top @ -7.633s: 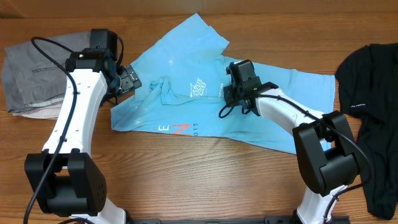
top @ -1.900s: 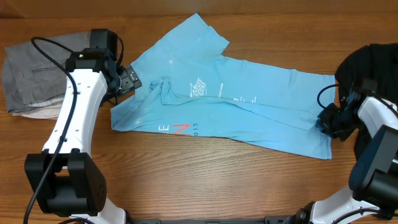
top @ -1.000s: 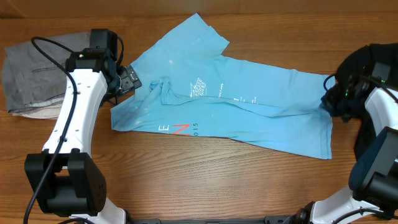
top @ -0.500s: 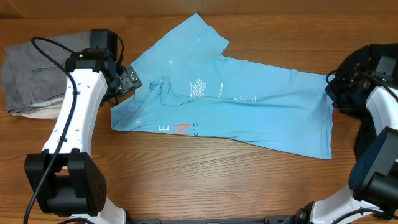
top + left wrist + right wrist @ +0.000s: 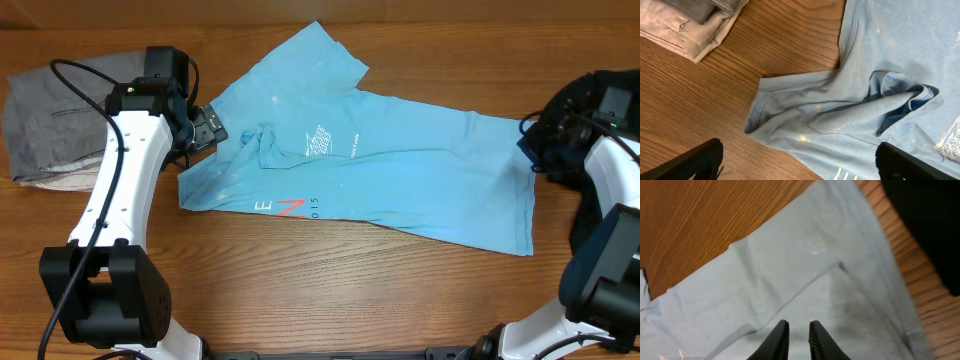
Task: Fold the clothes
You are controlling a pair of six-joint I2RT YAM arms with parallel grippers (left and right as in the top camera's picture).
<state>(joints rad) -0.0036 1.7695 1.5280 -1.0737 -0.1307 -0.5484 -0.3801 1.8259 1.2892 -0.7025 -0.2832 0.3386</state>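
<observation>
Lying flat across wooden table (image 5: 330, 290), light blue T-shirt (image 5: 370, 170) has collar bunched toward its left end. Left gripper (image 5: 800, 155) hovers over sleeve there, jaws spread wide, empty. Right gripper (image 5: 798, 330) sits at shirt's right-hand edge, jaws parted by narrow gap, nothing pinched. Gray garment (image 5: 50, 120) lies far left, black garment (image 5: 610, 230) far right.

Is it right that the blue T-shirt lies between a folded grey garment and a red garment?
No. The second garment is black, not red, as the overhead and right wrist views show. The blue T-shirt does lie between it and the folded grey garment.
</observation>
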